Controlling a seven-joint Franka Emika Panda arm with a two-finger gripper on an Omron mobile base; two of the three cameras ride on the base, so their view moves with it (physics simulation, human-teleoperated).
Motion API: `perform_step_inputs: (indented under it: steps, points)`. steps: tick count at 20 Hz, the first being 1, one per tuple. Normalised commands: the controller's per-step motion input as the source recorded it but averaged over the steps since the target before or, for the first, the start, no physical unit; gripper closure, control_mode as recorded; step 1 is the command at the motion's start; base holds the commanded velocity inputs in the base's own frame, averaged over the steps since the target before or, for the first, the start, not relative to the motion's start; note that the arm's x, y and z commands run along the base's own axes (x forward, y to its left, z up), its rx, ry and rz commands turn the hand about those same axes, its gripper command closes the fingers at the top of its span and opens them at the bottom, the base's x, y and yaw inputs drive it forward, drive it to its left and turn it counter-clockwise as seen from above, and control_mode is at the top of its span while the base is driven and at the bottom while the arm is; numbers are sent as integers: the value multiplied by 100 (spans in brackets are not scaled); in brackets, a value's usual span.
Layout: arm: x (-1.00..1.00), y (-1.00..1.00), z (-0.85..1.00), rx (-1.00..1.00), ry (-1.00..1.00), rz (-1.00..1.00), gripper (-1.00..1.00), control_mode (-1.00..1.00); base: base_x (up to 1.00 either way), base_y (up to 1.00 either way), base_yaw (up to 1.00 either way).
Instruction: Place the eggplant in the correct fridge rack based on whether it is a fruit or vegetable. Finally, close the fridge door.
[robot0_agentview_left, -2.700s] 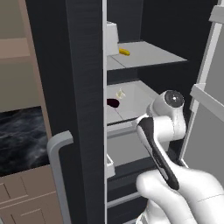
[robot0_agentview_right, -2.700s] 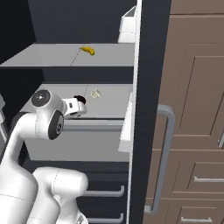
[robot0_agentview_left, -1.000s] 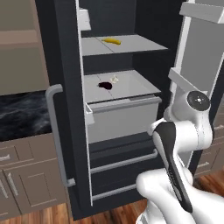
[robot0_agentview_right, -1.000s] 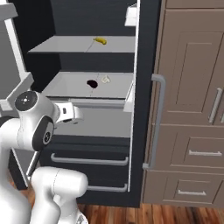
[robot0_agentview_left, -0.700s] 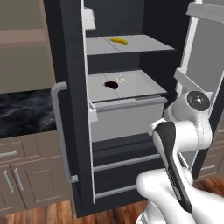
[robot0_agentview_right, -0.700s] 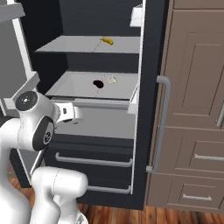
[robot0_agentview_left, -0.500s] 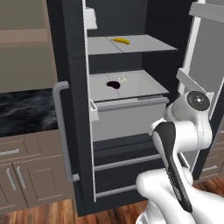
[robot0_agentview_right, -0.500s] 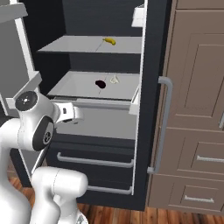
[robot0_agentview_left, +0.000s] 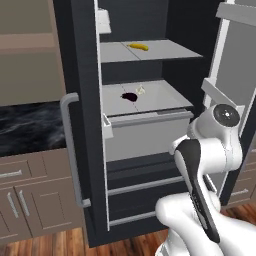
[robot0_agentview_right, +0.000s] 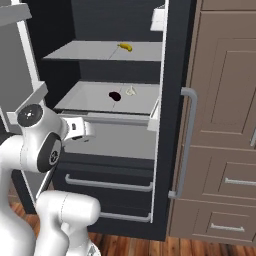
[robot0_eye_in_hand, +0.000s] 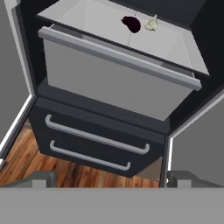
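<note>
The eggplant (robot0_agentview_left: 129, 96) already lies on the fridge rack (robot0_agentview_left: 160, 97), the lower of the 2 pale shelves, toward its back left, just beside a small pale item (robot0_agentview_left: 141, 90) that I take for garlic, though it is too small to be sure. The yellow banana (robot0_agentview_left: 137, 46) sits on the higher shelf (robot0_agentview_left: 170, 50), well apart from it. With a vegetable resting on the shelf away from the fruit, the placing step looks done, and what remains is closing the fridge door (robot0_agentview_left: 235, 90).

The end effector (robot0_agentview_right: 86, 131) hangs clear of the fridge, in front of the grey drawer front (robot0_eye_in_hand: 113, 83) under the rack, and it holds nothing; its fingers stand wide apart, as the hand view suggests with a tip at each lower corner. From the hand view the eggplant (robot0_eye_in_hand: 131, 23) is seen up on the rack, untouched.

In the left base view the door stands swung out to the right of the arm, its pale inner lining and bins facing the camera. The other leaf (robot0_agentview_left: 85, 120), with its grey bar handle (robot0_agentview_left: 71, 150), also stands open at the left.

The next move, as I judge it, calls for bringing the arm round to the outer side of the right-hand door and pushing it toward the cabinet. The arm sits between door and shelves, so it must keep clear of the closing gap.
</note>
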Motion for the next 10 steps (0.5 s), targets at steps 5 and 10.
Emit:
perform_step_inputs:
  steps: [5, 10]
  points:
    - [-23, 0, 0, 0, -6, 0, -100, -100, 0, 0, 0]
    - [-59, 6, 1, -3, -25, 7, -100, -100, 0, 0, 0]
